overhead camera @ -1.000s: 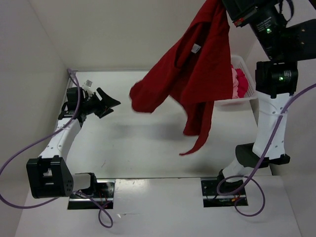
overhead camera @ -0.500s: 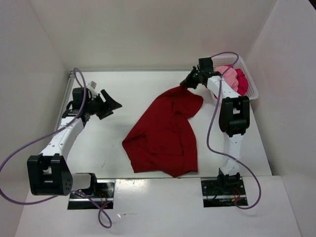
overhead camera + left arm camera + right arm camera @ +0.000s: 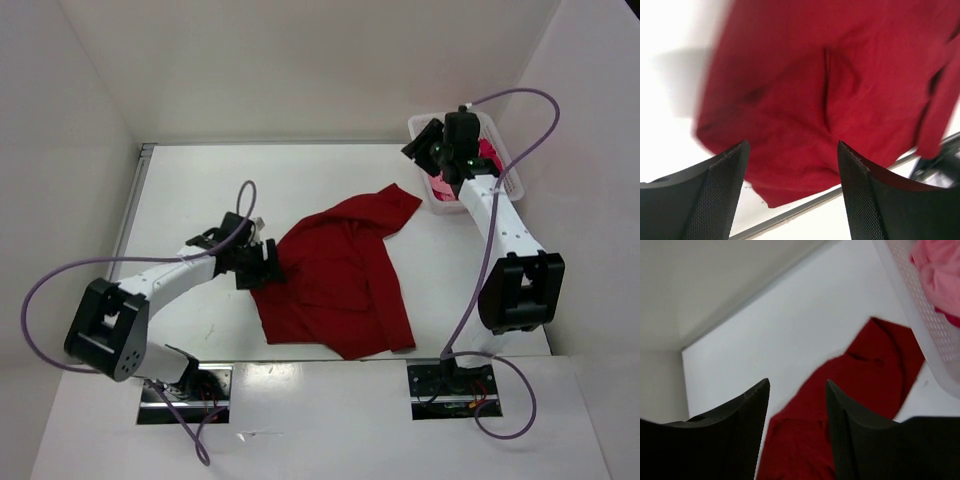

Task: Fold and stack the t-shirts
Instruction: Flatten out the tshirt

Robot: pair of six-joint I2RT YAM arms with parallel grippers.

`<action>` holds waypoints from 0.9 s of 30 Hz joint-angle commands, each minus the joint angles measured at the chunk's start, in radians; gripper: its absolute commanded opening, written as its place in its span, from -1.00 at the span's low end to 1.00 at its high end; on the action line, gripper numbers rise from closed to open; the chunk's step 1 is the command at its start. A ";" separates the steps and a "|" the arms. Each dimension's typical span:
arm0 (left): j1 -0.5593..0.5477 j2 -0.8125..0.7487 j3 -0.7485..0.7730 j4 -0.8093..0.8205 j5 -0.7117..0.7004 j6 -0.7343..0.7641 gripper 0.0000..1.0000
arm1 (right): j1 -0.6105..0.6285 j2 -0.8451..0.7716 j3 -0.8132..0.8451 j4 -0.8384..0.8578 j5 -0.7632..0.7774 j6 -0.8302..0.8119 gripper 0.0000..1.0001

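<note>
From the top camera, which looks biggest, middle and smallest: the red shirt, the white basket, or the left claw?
1. The red shirt looks biggest by far.
2. The white basket comes next, though the right arm hides part of it.
3. The left claw looks smallest.

Dark red t-shirt (image 3: 335, 285): lies unfolded and rumpled on the white bench (image 3: 200, 190), around the middle and reaching toward the near edge. Spreads broad at the near end and narrows toward the far right, ending near the white lattice basket (image 3: 920, 325). Shows a long crease down the cloth.

Light pink t-shirt (image 3: 940, 270): sits bunched inside the basket.

Bright crimson-magenta t-shirt (image 3: 488, 152): sits bunched beside the pink one in the same basket, mostly hidden.
</note>
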 commanded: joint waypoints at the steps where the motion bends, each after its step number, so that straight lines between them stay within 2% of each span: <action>1: -0.086 0.136 0.013 -0.017 -0.020 0.029 0.56 | 0.009 -0.079 -0.123 -0.015 0.016 -0.044 0.09; 2: -0.126 0.171 0.013 -0.026 -0.019 0.041 0.52 | 0.009 -0.101 -0.146 -0.025 0.016 -0.044 0.05; 3: -0.150 0.225 0.025 -0.026 -0.030 0.041 0.38 | 0.009 -0.145 -0.190 -0.025 0.016 -0.044 0.02; 4: -0.173 0.244 0.026 -0.014 -0.048 0.050 0.38 | 0.009 -0.146 -0.214 -0.025 0.016 -0.053 0.02; 5: -0.208 0.260 0.026 -0.014 -0.067 0.050 0.13 | 0.009 -0.188 -0.259 -0.025 0.003 -0.053 0.02; 8: -0.209 0.299 0.067 -0.005 -0.122 0.050 -0.30 | 0.009 -0.245 -0.324 -0.025 -0.026 -0.042 0.02; 9: -0.191 0.299 0.099 0.005 -0.150 0.050 -0.54 | 0.009 -0.277 -0.361 -0.025 -0.027 -0.042 0.02; 11: -0.129 0.336 0.146 0.024 -0.180 0.087 -0.65 | 0.009 -0.302 -0.408 -0.025 -0.037 -0.042 0.02; 12: -0.050 0.387 0.227 0.025 -0.200 0.104 -0.72 | 0.009 -0.323 -0.424 -0.036 -0.046 -0.042 0.00; 15: 0.075 0.486 0.396 0.014 -0.314 0.171 -0.82 | 0.009 -0.354 -0.497 -0.045 -0.072 -0.033 -0.10; 16: 0.152 0.556 0.535 -0.004 -0.335 0.185 -0.85 | 0.018 -0.363 -0.514 -0.055 -0.073 -0.024 -0.16; 18: 0.220 0.660 0.689 -0.017 -0.345 0.205 -0.88 | 0.042 -0.385 -0.550 -0.068 -0.092 -0.024 -0.20; 19: 0.265 0.728 0.855 -0.027 -0.354 0.205 -0.88 | 0.071 -0.385 -0.570 -0.078 -0.093 -0.024 -0.20; 20: 0.276 0.728 0.951 -0.049 -0.354 0.205 -0.88 | 0.087 -0.385 -0.579 -0.078 -0.093 -0.024 -0.23; 22: 0.276 0.842 1.161 -0.124 -0.308 0.205 -0.58 | 0.123 -0.397 -0.600 -0.078 -0.093 -0.012 -0.23; 24: 0.250 0.900 1.415 -0.217 -0.254 0.230 -0.05 | 0.133 -0.388 -0.600 -0.078 -0.093 -0.002 -0.23; 25: 0.235 0.900 1.430 -0.218 -0.271 0.239 0.41 | 0.144 -0.388 -0.600 -0.078 -0.082 0.007 -0.23; 26: 0.221 0.867 1.396 -0.207 -0.280 0.239 0.62 | 0.144 -0.388 -0.623 -0.059 -0.082 0.007 -0.23; 27: 0.221 0.765 1.321 -0.128 -0.261 0.239 0.82 | 0.144 -0.379 -0.634 -0.050 -0.065 0.007 -0.23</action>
